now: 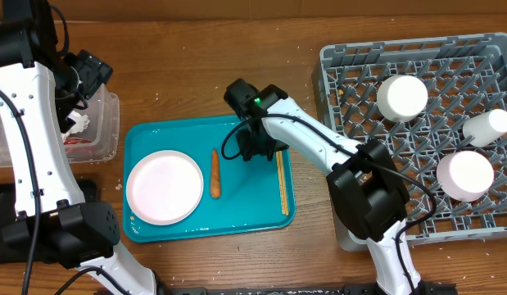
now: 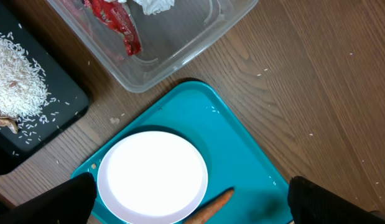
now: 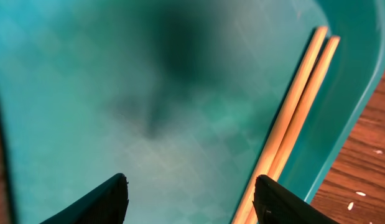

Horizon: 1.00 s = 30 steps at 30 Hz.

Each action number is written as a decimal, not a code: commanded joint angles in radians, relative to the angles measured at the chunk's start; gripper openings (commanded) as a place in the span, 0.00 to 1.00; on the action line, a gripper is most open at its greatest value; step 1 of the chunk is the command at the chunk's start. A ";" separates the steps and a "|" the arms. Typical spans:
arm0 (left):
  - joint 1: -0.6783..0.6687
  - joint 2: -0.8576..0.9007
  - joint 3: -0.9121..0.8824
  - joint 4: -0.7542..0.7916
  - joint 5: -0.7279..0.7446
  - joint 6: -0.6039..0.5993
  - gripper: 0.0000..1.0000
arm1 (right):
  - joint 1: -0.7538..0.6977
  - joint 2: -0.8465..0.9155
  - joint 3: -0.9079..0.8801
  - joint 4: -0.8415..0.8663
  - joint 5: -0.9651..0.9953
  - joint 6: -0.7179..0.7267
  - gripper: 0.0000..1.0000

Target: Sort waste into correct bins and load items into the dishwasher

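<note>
A white plate (image 1: 163, 187) (image 2: 153, 175) and a thin orange carrot (image 1: 215, 174) (image 2: 211, 207) lie on the teal tray (image 1: 245, 217). My right gripper (image 1: 258, 146) (image 3: 189, 186) hangs open low over bare tray floor, with a pair of wooden chopsticks (image 1: 281, 182) (image 3: 298, 106) just by its right finger. My left gripper (image 1: 88, 70) (image 2: 191, 186) is wide open and empty, high beside the clear tub (image 1: 106, 123) (image 2: 180, 53). The tub holds a red wrapper (image 2: 114, 22) and a white napkin (image 2: 152, 5). Rice (image 2: 15, 74) lies in the black tray (image 2: 61, 118). Three white dishes (image 1: 402, 96) (image 1: 489, 127) (image 1: 464, 175) sit in the grey rack (image 1: 351, 65).
The teal tray's raised rim (image 3: 347, 106) runs close to the right of the chopsticks. Loose rice grains dot the wooden table (image 2: 316, 93). The right arm's links (image 1: 319, 143) stretch over the gap between tray and rack.
</note>
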 commanded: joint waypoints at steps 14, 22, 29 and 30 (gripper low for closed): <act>-0.008 0.002 -0.005 -0.002 -0.017 0.039 1.00 | -0.042 0.015 -0.084 0.043 0.004 -0.003 0.67; -0.008 0.002 -0.005 -0.002 -0.016 0.039 1.00 | -0.036 0.016 -0.113 0.084 -0.019 -0.002 0.52; -0.008 0.002 -0.005 -0.002 -0.016 0.039 1.00 | -0.032 0.015 -0.173 0.101 -0.032 0.002 0.24; -0.008 0.002 -0.005 -0.002 -0.016 0.039 1.00 | -0.032 0.015 -0.161 0.090 -0.066 0.002 0.13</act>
